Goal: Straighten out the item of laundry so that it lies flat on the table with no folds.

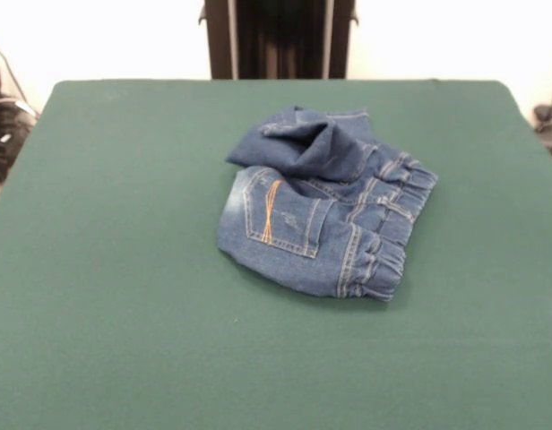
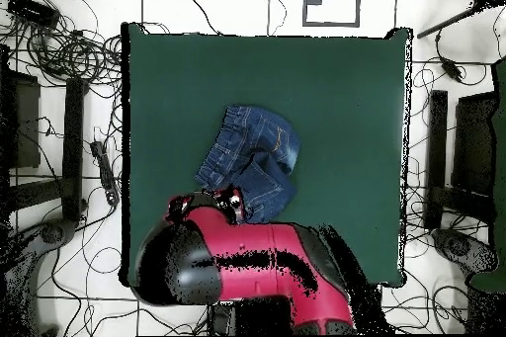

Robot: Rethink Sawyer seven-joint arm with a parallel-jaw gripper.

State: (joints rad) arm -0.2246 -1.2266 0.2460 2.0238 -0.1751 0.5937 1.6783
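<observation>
The gripper itself cannot be made out: in the overhead view the red and black arm (image 2: 247, 264) is folded over the counter's robot-side edge, and the dark head at its tip near (image 2: 229, 203) hides any fingers, so whether the gripper is released or clenched cannot be told, and nothing shows it holding or touching cloth. In the front view no gripper enters at all; only the pedestal (image 1: 278, 38) stands behind the far edge. Reading that front view from left to right: bare green counter (image 1: 106, 269), then the jeans (image 1: 325, 215) a little right of centre and toward the far half, then bare green again. The garment lies bunched and folded on itself — an orange-stitched back pocket faces up on the left, a leg is doubled over behind it, and the gathered elastic waistband crumples along the right. Its long axis seems to run from near-left to far-right in this view. From above, the jeans lie just beyond the arm's tip, one denim edge right beside it — so the coming move likely turns on a short reach outward from the base and down onto the folded-over leg.
</observation>
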